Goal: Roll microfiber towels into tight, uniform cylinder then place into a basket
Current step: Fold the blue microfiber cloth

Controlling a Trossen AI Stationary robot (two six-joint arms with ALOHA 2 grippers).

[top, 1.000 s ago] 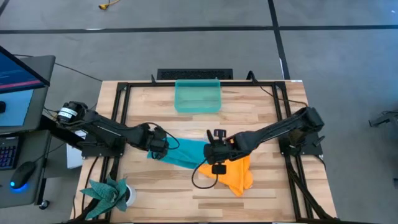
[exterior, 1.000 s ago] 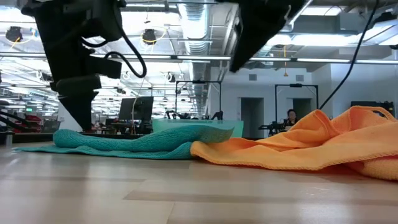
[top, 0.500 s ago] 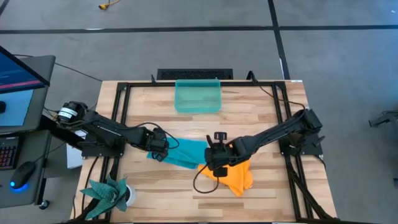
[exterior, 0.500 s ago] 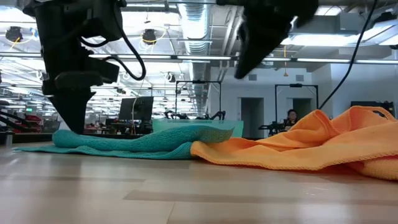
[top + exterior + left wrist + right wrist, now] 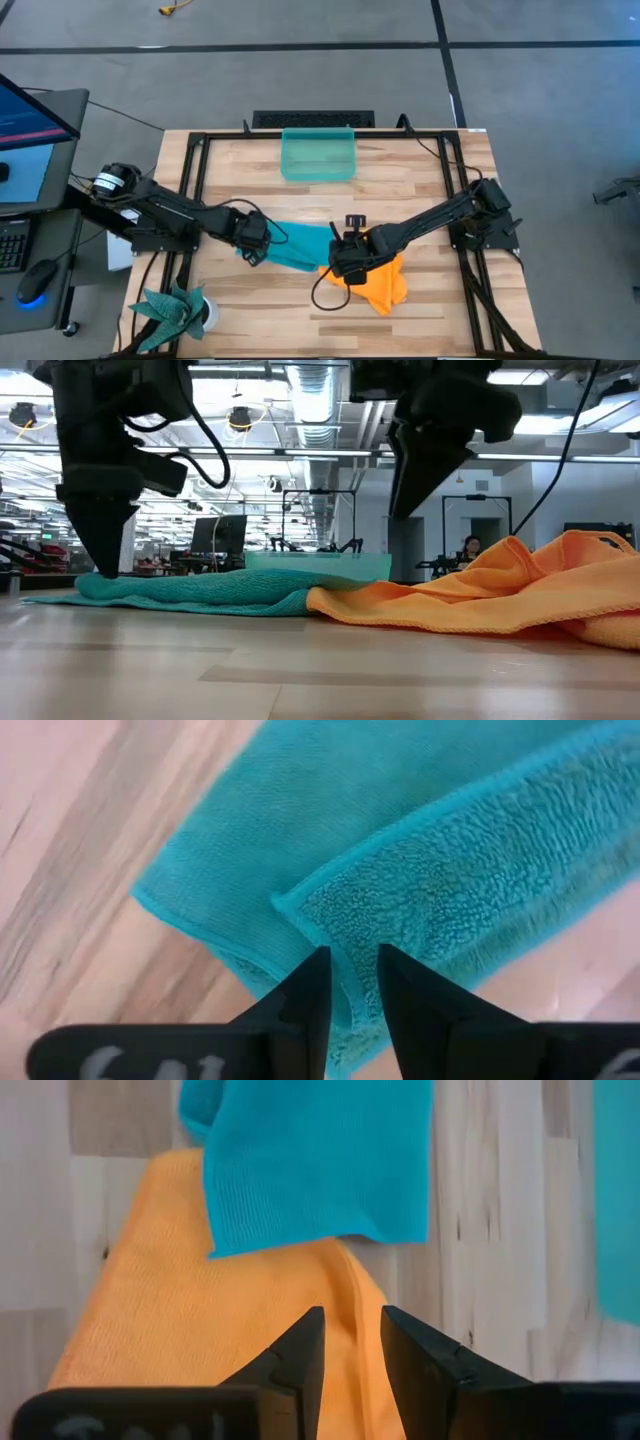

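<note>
High view: the soft teal-blue microfiber towel (image 5: 300, 246) lies mid-table, overlapping the rumpled orange-yellow microfiber towel (image 5: 383, 282); the translucent teal-green plastic basket (image 5: 318, 155) sits well apart at the far edge.

Left wrist view: the left gripper (image 5: 351, 986) hovers over a folded teal hem, narrow fingers slightly parted.

Right wrist view: the right gripper (image 5: 352, 1342) hangs over orange cloth, fingers slightly parted, apparently holding nothing.

partly legible white characters on the left gripper's finger mounts
</note>
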